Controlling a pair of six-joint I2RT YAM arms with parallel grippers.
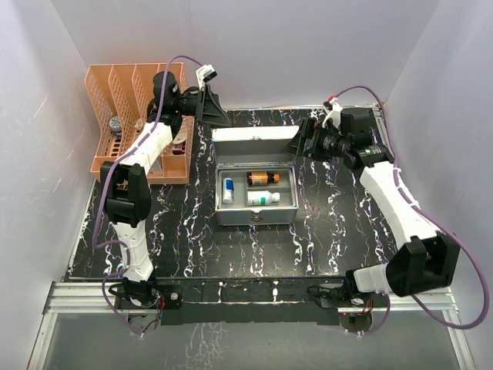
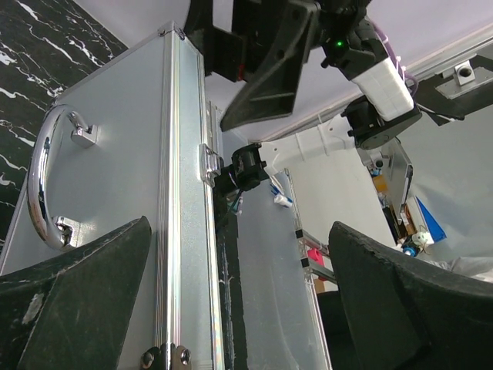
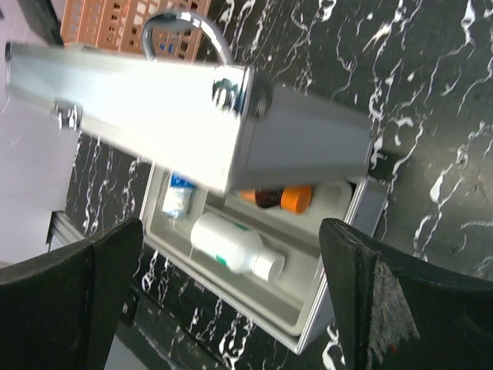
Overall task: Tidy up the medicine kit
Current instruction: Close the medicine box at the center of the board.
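Tabletop (image 1: 339, 231) in black marble pattern, bearing at its middle the medicine kit (image 1: 254, 216), a grey metal case standing open with its hinged lid (image 1: 254, 145) raised upright at the rear. Orange slotted rack (image 1: 108, 96) at the far left corner, apart from the case. Left end effector (image 1: 217, 109) near the lid's left end, right end effector (image 1: 303, 141) near its right end, both spread fully wide, nothing held, no contact with the metal evident. Inside the case, a pale divided tray (image 1: 286, 185) holding a white bottle (image 1: 263, 198), an amber bottle with orange cap (image 1: 264, 179) and a small blue-and-white container (image 1: 228, 190). Chrome handle (image 2: 42, 177) on the lid's outer face. Judged rigid, smooth and slippery along its metal edges, probably fairly heavy, lid free to swing on its hinge; best taken across the lid's thin edge at both ends, or by the handle, and lowered slowly to spare the bottles.
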